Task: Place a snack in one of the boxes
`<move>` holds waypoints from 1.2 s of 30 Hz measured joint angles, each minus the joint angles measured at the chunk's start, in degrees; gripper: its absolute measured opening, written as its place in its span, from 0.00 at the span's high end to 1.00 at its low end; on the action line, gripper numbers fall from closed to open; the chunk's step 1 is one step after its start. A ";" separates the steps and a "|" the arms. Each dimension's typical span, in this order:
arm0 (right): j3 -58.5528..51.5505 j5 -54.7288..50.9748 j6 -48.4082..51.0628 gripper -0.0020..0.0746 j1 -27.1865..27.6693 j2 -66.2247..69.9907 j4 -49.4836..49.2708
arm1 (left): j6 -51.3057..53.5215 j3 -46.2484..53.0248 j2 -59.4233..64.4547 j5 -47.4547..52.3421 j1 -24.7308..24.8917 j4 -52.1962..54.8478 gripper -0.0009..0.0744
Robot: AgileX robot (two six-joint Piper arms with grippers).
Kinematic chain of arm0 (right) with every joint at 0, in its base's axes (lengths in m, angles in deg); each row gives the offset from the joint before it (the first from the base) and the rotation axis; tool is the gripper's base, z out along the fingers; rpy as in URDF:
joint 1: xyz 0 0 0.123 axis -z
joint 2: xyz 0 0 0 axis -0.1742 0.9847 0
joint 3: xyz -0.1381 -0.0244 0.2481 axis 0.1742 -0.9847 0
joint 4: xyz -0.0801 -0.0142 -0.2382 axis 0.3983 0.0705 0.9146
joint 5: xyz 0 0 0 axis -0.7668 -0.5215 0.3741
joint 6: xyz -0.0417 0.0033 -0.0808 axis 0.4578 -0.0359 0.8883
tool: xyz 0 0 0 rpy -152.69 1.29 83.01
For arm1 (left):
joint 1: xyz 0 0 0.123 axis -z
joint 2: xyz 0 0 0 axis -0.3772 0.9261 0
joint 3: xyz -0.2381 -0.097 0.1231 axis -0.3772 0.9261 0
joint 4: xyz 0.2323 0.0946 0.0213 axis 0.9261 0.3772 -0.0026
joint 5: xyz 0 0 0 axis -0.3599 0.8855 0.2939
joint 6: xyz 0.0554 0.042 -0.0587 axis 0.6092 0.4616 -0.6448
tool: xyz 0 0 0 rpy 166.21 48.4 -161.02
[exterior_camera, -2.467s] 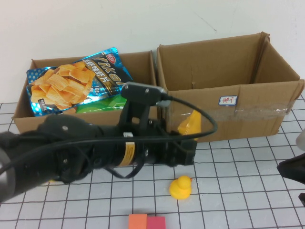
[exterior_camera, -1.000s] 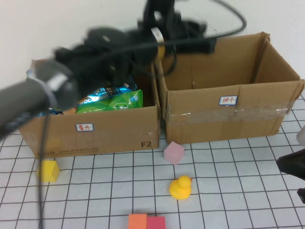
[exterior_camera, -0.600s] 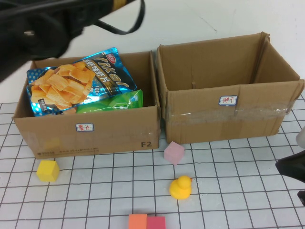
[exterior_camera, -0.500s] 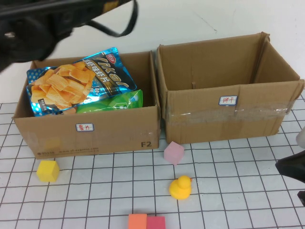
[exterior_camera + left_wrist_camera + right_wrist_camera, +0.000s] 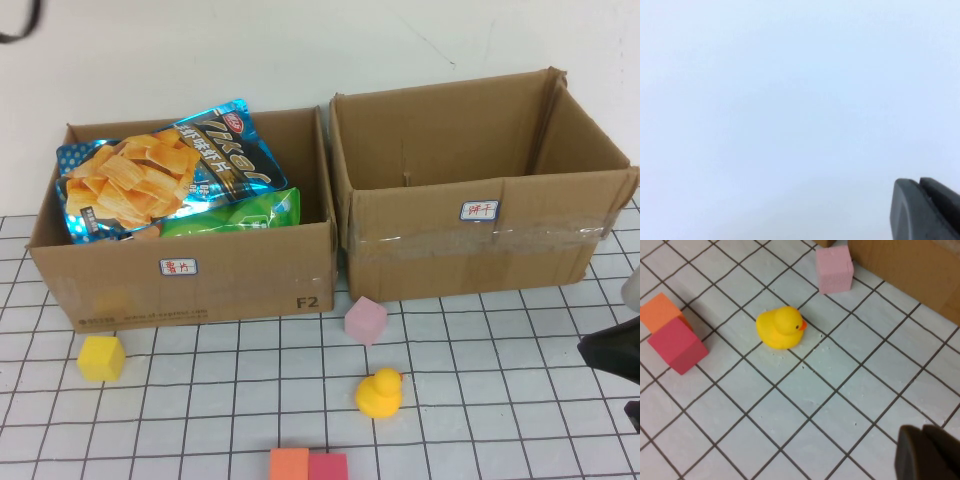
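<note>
The chip bag (image 5: 160, 175) lies tilted in the left box (image 5: 180, 275), leaning on its back wall with a green packet (image 5: 245, 213) tucked under it, so by the look of things a snack is already in a box. The main risk now is the tall bag slumping or tipping over the rim, since its top corner rises above the cardboard. The right box (image 5: 480, 230) looks empty, though its floor is hidden behind the front wall. The left gripper (image 5: 927, 210) appears only as a dark tip against a blank pale background in its wrist view, and is absent from the high view; it is pressed together. The right gripper (image 5: 927, 455) hovers above the right table edge, away from the duck (image 5: 780, 328), cut off, also pressed together.
</note>
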 joint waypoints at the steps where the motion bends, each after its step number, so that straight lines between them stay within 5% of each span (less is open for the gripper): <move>1: 0.00 0.00 0.00 0.98 0.00 0.00 0.00 | 1.91 0.10 0.00 1.91 -1.04 0.00 0.99; 9: 0.00 0.00 2.66 0.98 0.00 0.00 0.00 | 24.98 0.10 0.00 33.32 0.32 -3.01 0.99; 12: 0.00 -0.27 3.52 0.98 0.00 0.00 0.00 | 38.65 0.10 0.00 51.01 3.21 -11.97 0.99; 17: 0.00 -0.41 7.30 0.98 0.00 0.00 0.00 | 53.22 0.10 0.00 66.60 5.03 -31.98 0.99; 27: 1.52 -0.87 1.40 0.98 0.00 -4.95 12.85 | 80.49 0.10 -8.16 69.80 5.32 -76.24 0.99; 36: 1.50 -3.97 -0.78 0.98 0.00 -12.62 14.19 | 95.64 9.87 -24.56 64.57 5.32 -94.85 0.99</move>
